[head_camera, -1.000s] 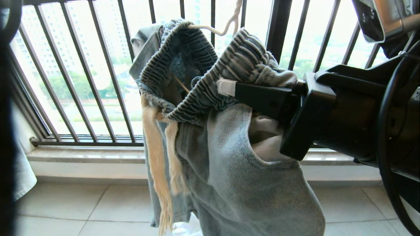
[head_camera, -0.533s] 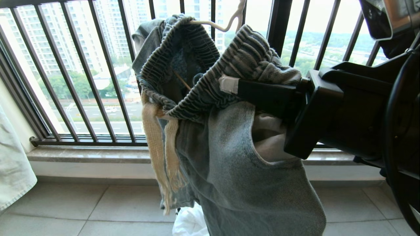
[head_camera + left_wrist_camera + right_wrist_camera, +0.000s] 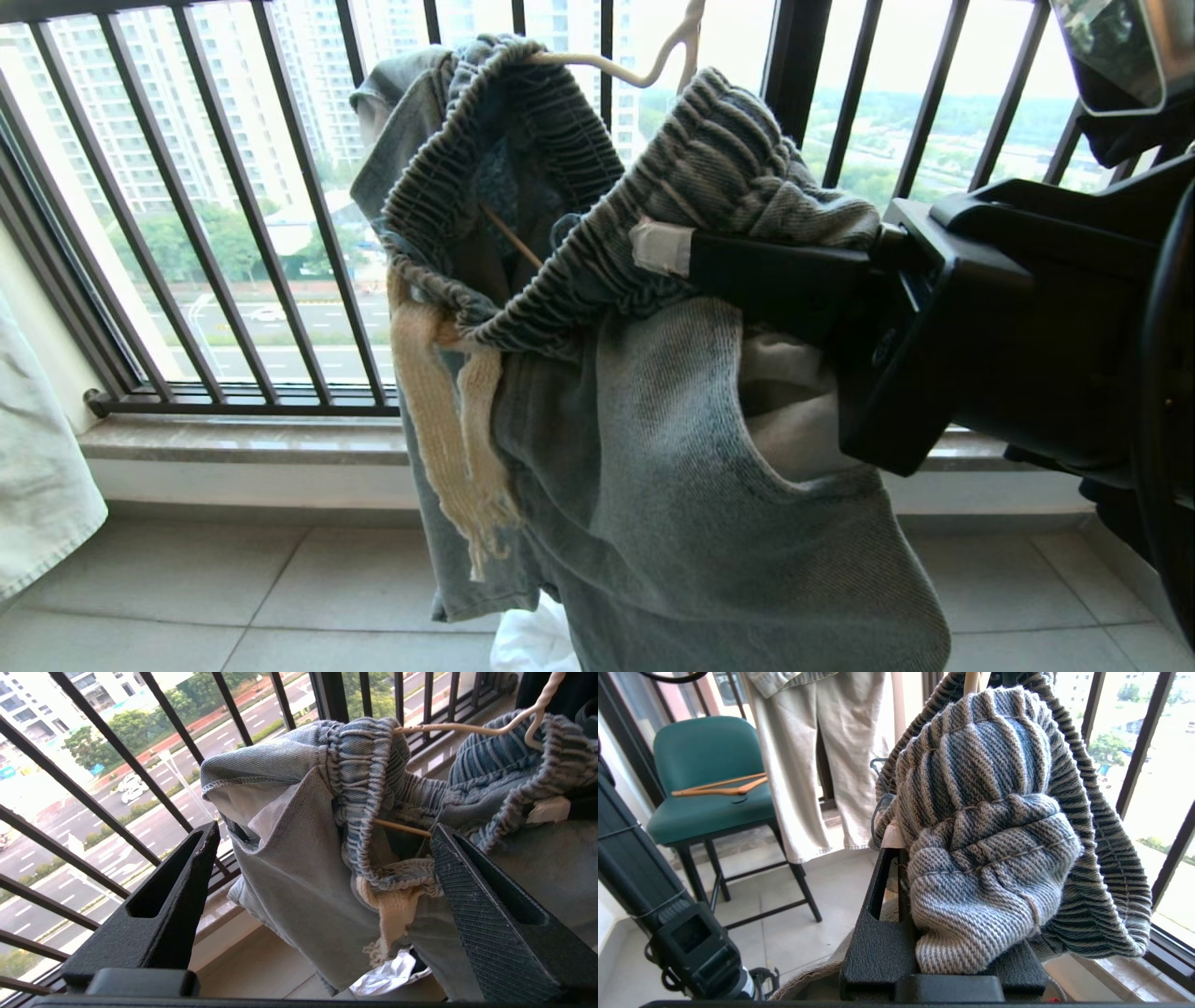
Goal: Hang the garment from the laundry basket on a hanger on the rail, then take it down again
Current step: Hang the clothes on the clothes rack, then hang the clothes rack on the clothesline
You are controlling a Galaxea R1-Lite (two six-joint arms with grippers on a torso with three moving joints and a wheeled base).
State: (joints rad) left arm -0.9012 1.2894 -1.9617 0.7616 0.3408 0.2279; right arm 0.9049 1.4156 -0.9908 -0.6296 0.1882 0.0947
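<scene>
The garment (image 3: 672, 467), blue-grey denim shorts with a ribbed waistband and a cream fringed drawstring (image 3: 448, 420), hangs in front of the window. The thin cream hanger (image 3: 644, 70) runs into the waistband at the top, and its neck leaves the head view upward. My right gripper (image 3: 658, 247) comes in from the right, shut on the waistband's right side; in the right wrist view the ribbed band (image 3: 985, 835) bunches over the jaws. My left gripper (image 3: 324, 828) is open wide, a short way from the garment (image 3: 299, 872) and not touching it. The rail and the laundry basket are out of view.
The black barred window railing (image 3: 243, 205) and a stone sill (image 3: 243, 443) stand behind the garment. A pale cloth (image 3: 42, 485) hangs at the left edge and white cloth (image 3: 537, 639) lies on the tiled floor. A green chair (image 3: 710, 765) holds wooden hangers (image 3: 719, 786).
The dark arm at the left edge has left the head view, uncovering the pale cloth. The right gripper and the waistband it holds have drifted slightly right.
</scene>
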